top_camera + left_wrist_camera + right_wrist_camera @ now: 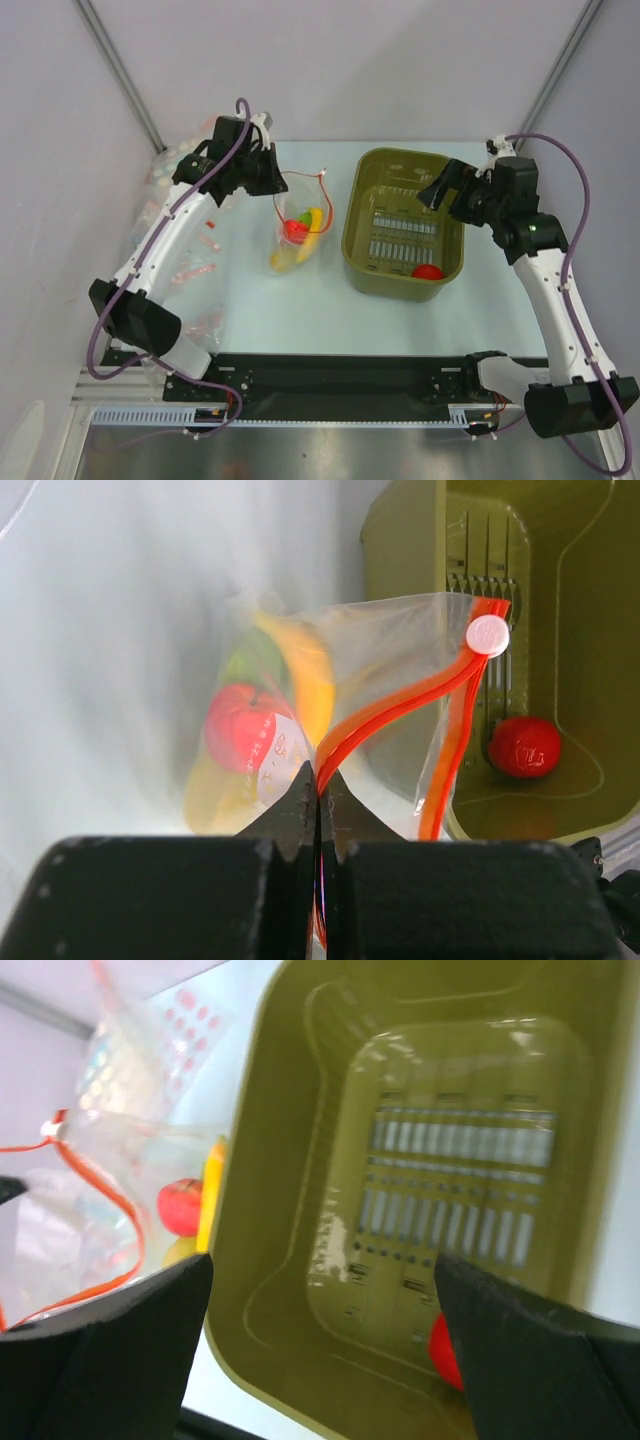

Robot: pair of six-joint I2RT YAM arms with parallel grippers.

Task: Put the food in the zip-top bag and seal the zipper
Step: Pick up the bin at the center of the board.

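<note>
The clear zip-top bag (pixel 298 225) hangs open left of the basket, with its orange-red zipper (pixel 400 705) curving up to a white slider (pixel 488 636). Inside it are a yellow banana (pixel 305 675), a red round fruit (pixel 243 725) and a small green piece (pixel 304 215). My left gripper (pixel 319 780) is shut on the zipper strip at the bag's mouth. A second red round fruit (pixel 427 271) lies in the basket's near corner. My right gripper (pixel 320 1280) is open and empty above the basket.
The olive-green basket (pixel 374 262) stands right of the bag, touching or nearly touching it. Other clear bags with pale dots (pixel 190 265) lie at the table's left edge under my left arm.
</note>
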